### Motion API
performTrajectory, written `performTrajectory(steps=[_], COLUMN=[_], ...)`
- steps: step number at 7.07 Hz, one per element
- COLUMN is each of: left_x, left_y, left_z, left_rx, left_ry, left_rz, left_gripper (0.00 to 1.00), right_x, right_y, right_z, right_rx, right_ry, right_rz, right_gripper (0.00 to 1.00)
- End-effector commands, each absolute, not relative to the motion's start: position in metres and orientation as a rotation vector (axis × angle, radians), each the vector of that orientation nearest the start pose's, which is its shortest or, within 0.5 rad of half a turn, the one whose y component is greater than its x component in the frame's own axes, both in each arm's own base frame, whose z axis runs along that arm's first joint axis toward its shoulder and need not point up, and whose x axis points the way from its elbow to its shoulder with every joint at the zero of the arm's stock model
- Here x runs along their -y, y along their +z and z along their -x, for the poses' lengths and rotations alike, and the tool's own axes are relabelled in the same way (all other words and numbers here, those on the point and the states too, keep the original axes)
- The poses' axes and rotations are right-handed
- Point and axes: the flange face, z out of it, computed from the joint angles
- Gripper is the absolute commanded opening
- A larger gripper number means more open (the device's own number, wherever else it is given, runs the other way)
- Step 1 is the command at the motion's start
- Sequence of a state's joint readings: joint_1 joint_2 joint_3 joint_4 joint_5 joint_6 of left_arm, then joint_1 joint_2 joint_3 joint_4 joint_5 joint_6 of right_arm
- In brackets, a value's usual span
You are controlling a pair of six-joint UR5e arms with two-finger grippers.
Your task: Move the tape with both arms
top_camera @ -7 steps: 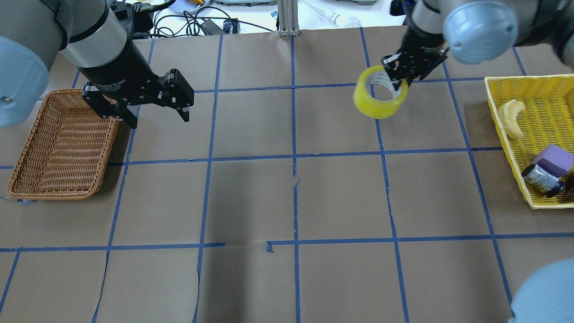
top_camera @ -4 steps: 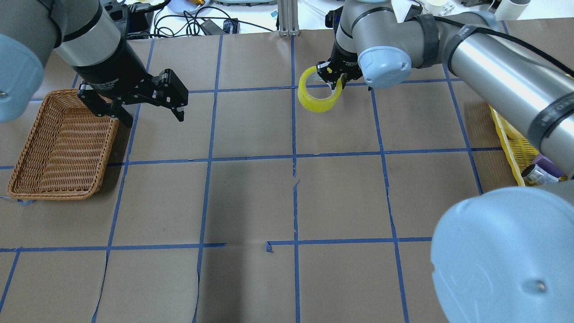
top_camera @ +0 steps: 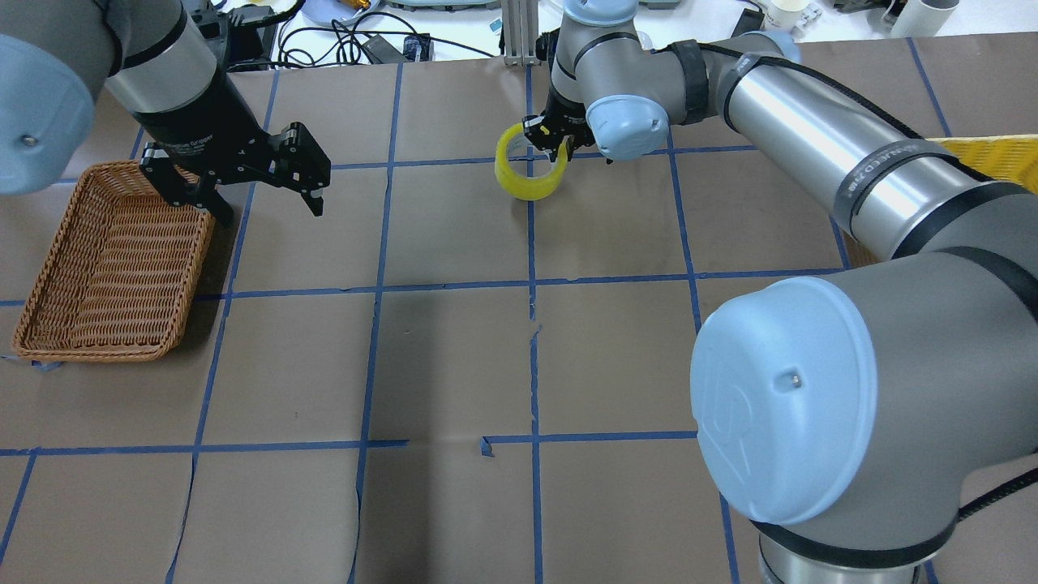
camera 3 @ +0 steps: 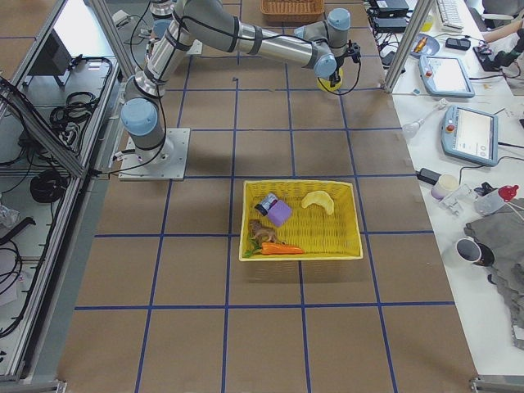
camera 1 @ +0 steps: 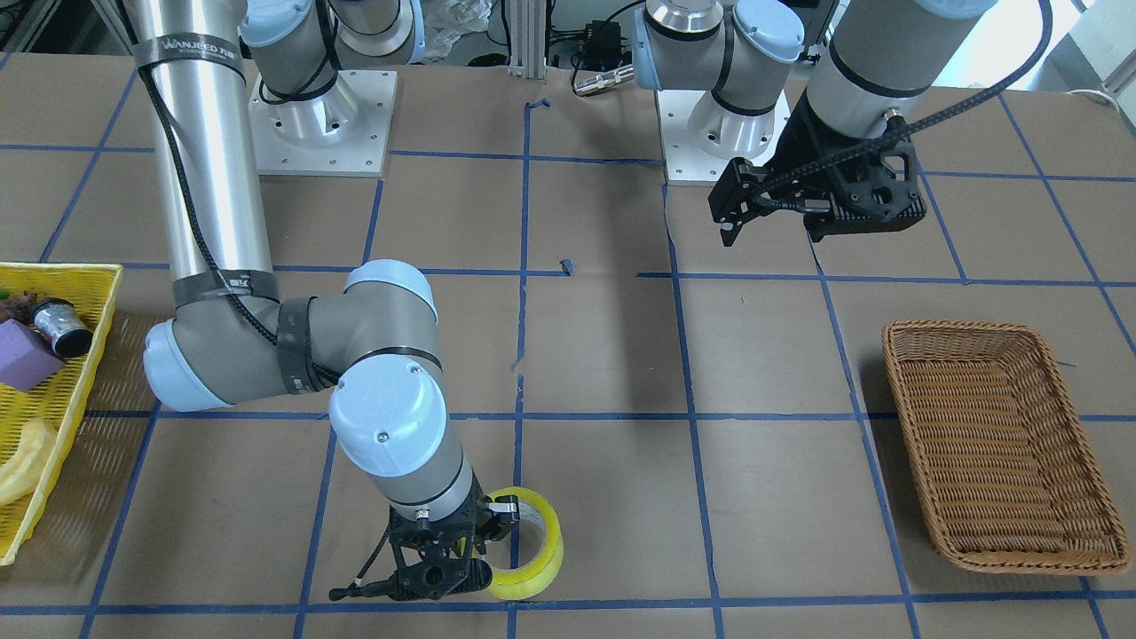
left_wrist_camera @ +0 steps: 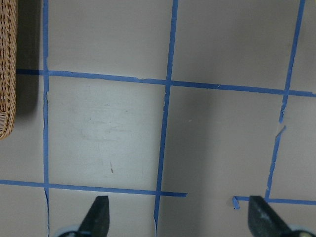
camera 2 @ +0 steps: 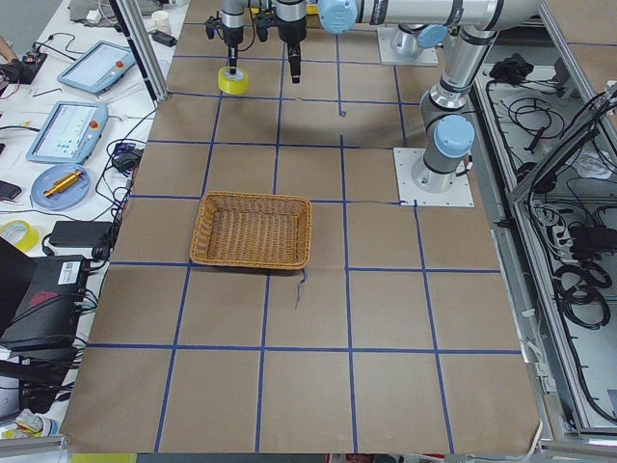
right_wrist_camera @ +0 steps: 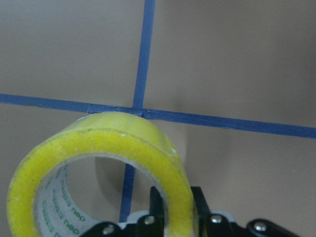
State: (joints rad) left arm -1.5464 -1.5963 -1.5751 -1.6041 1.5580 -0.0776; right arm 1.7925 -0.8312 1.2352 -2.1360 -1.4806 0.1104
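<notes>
Table (top_camera: pixel 454 357) covered in brown paper with a blue tape grid (top_camera: pixel 531 243); cluttered benches beyond it. Wicker basket (top_camera: pixel 105 259) far left. Left gripper (top_camera: pixel 270 215) just beside it, jaws spread wide, holding nothing. Tape (top_camera: pixel 527 185) held roughly flat at the far-centre grid crossing, its wall pinched by the right gripper (top_camera: pixel 553 150). Yellow basket (camera 3: pixel 303 256) holds a banana (camera 3: pixel 318 201), a purple block (camera 3: pixel 280 212) and a carrot (camera 3: pixel 282 248).

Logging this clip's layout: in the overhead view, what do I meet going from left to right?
wicker basket → left gripper, open above the table → tape → yellow basket at the right edge. The right gripper clamps the tape's wall and overlaps it, so it is left out of the order.
</notes>
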Motion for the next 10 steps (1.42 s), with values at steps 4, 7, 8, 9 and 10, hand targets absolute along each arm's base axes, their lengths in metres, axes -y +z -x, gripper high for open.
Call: performTrajectory(steps=[4,7,8,9,10], left_x=[0.587,0.633,0.639,0.646,0.648], left_y=[0.392,0.309,0.281,0.251,0.227], left_z=[0.122,0.154,0.184,0.222,0.253], left_rx=[-3.169,-3.222,-3.196,-3.148,-3.096], left_ry=[-0.094,0.064,0.127,0.11,0.143], left_rz=[0.365,1.207,1.348,1.499,1.6], left_gripper=[1.0,1.0,1.0,0.96,0.9], right_x=[0.703,0.65,0.635,0.596,0.547], right_y=[0.225,0.348,0.376,0.394,0.408], right_z=[-0.318,-0.247,-0.183,-0.14,-0.12], right_rx=[-3.021,-3.065,-3.066,-3.065,-3.071], right_ry=[-0.14,0.104,0.115,0.111,0.087], right_rz=[0.24,0.223,0.14,0.126,0.136], right_gripper=[1.0,1.0,1.0,1.0,1.0])
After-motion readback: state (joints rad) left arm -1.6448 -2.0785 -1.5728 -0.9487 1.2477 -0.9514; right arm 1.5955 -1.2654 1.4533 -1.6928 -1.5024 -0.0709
